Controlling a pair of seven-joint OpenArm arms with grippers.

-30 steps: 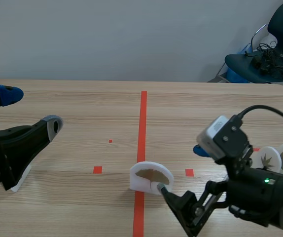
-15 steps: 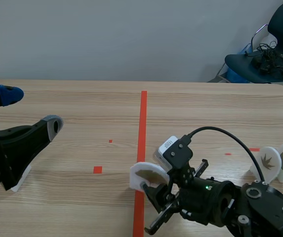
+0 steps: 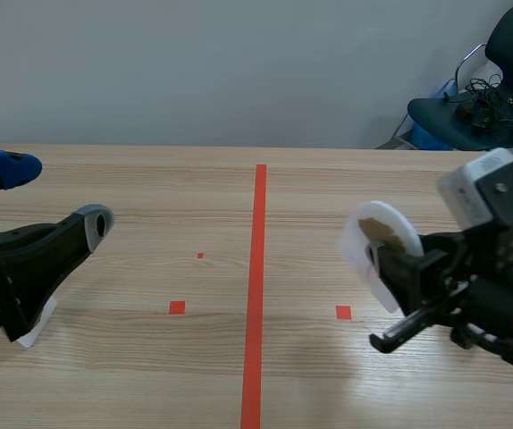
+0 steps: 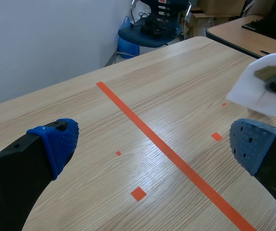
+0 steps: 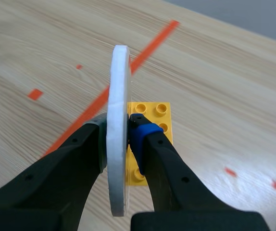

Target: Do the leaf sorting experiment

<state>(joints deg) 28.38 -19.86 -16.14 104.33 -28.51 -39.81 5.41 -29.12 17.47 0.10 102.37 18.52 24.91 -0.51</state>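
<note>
right gripper: clamped across thin white round foam disc bearing a brown leaf, held on edge above the table | yellow studded plastic brick: directly beneath, long axis in line with disc | left gripper: wide apart, empty, well away

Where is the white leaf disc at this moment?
In the scene view, the white disc is clamped in the right claw, held above the table, right of the long red tape line.
</note>
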